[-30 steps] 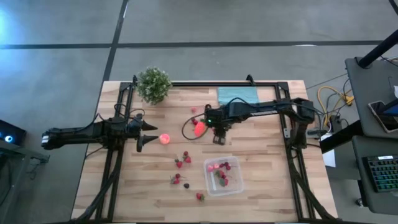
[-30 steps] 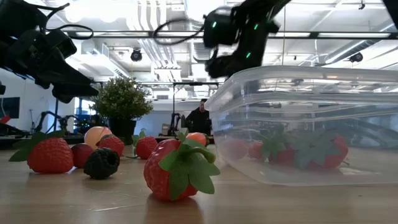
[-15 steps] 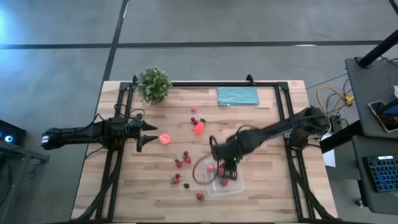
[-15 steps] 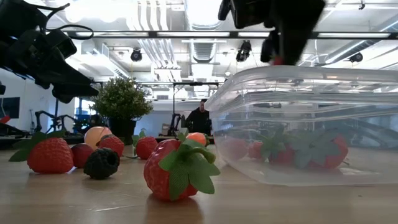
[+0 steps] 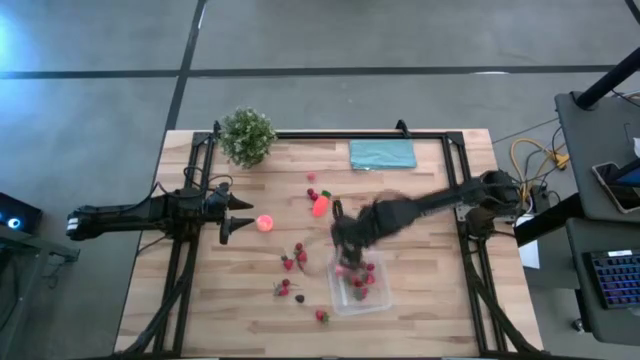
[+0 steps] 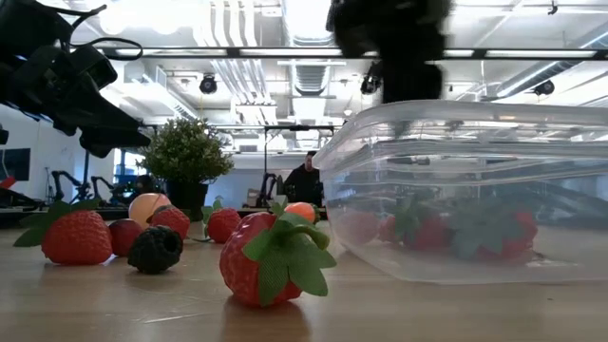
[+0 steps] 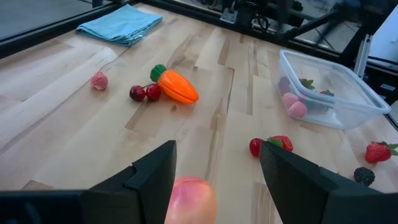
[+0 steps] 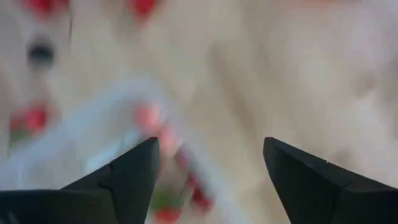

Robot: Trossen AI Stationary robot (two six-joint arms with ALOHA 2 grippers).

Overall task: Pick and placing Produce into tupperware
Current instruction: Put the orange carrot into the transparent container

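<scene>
right gripper [image 5: 350,262] now over the tupperware's [image 5: 378,300] back edge, up from deeper inside it, fingers apart, arm blurred

Counter layout, viewed from above.
Tub [image 5: 358,285] front-centre holding produce; loose berries [image 5: 293,256] to its left; carrot [image 5: 321,205] behind; plant [image 5: 247,135] rear-left; cloth [image 5: 382,154] rear-centre.

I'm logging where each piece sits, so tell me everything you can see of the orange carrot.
The carrot is a small toy, glossy like plastic, with a plump orange body, faint ridges and a short green top at one end. It lies on its side on the bare wooden table, near the middle, between the teal cloth and the clear tub, outside the tub. Two dark red cherries lie right beside its green end, perhaps touching it. No gripper is on it.
</scene>
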